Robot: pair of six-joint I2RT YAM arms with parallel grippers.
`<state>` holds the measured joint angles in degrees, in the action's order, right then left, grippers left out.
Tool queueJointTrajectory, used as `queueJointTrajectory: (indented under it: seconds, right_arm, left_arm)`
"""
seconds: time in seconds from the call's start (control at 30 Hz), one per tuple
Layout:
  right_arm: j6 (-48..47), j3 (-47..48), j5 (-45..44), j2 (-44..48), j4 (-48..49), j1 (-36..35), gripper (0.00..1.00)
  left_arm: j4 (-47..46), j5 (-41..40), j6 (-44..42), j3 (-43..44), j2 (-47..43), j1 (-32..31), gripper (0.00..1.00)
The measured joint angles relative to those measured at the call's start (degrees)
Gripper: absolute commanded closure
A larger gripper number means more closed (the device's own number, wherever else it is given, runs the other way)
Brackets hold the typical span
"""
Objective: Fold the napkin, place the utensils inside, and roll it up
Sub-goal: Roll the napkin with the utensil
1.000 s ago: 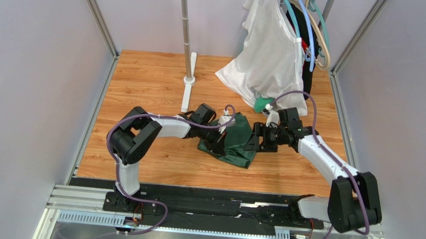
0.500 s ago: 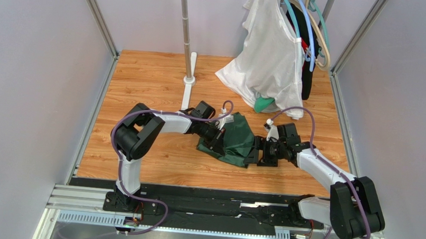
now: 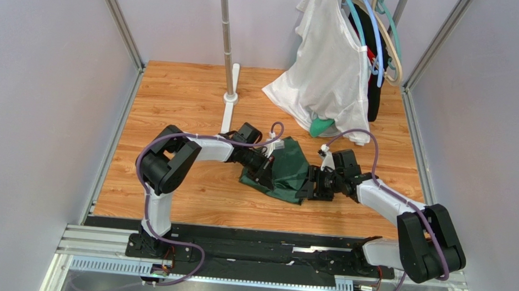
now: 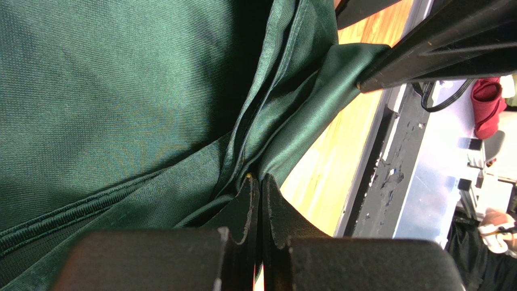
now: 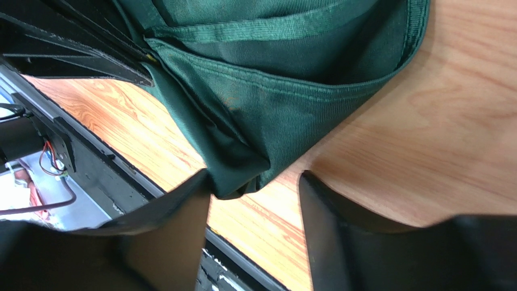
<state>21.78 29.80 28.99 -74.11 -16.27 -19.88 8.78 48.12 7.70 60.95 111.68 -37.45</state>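
Note:
The dark green napkin (image 3: 289,172) lies bunched in folds on the wooden table, between my two grippers. My left gripper (image 3: 268,167) is at its left side. In the left wrist view the left gripper (image 4: 261,179) is shut, pinching a fold of the napkin (image 4: 121,103) at its tips. My right gripper (image 3: 312,184) is at the napkin's right end. In the right wrist view the right gripper (image 5: 255,182) is open, with a hemmed corner of the napkin (image 5: 273,115) hanging just between its fingertips. The utensils are out of view.
A white garment (image 3: 329,68) on hangers hangs at the back right, over a brighter green garment (image 3: 320,127). A metal pole with a white foot (image 3: 229,95) stands at the back centre. Grey walls flank the table, and a black rail (image 3: 255,244) runs along its near edge.
My right gripper has moved down and nearer, up to the napkin's right corner, and its jaws have narrowed. The left gripper turned slightly in place and still holds the cloth.

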Motion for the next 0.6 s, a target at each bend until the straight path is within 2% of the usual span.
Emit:
queueJointTrajectory:
  seconds: [0.1, 0.17, 0.33, 0.37, 0.43, 0.47, 0.57, 0.6]
  right_arm:
    - [0.9, -0.4, 0.0, -0.5, 1.2, -0.1, 0.64]
    - [1.5, -0.6, 0.2, -1.3, 2.0, -0.2, 0.65]
    - [2.2, -0.6, 0.7, -2.5, 3.4, -0.2, 0.81]
    - [2.3, -0.6, 0.7, -2.5, 3.6, -0.2, 0.85]
    - [2.4, -0.6, 1.0, -2.7, 3.9, -0.3, 0.96]
    - [2.6, -0.6, 1.1, -2.9, 3.9, -0.3, 1.0]
    - [2.8, -0.1, 1.2, -4.3, 3.9, -0.2, 1.0]
    - [2.8, 0.2, 1.3, -4.9, 3.7, -0.2, 1.0]
  left_arm:
    - [0.0, 0.3, 0.2, 0.0, 0.1, 0.0, 1.0]
    - [0.0, 0.4, 0.2, 0.0, 0.2, 0.0, 1.0]
    - [0.0, 0.7, 0.5, 0.0, 0.3, 0.0, 1.0]
    - [0.0, 0.7, 0.5, 0.0, 0.3, 0.0, 0.98]
    - [0.0, 0.7, 0.5, 0.0, 0.3, 0.0, 0.89]
    - [-0.1, 0.7, 0.5, 0.0, 0.3, 0.0, 0.74]
    - [-1.0, 0.7, 0.7, -0.3, 0.2, 0.0, 0.52]
    - [-1.1, 0.9, 0.9, -0.5, -0.1, 0.0, 0.5]
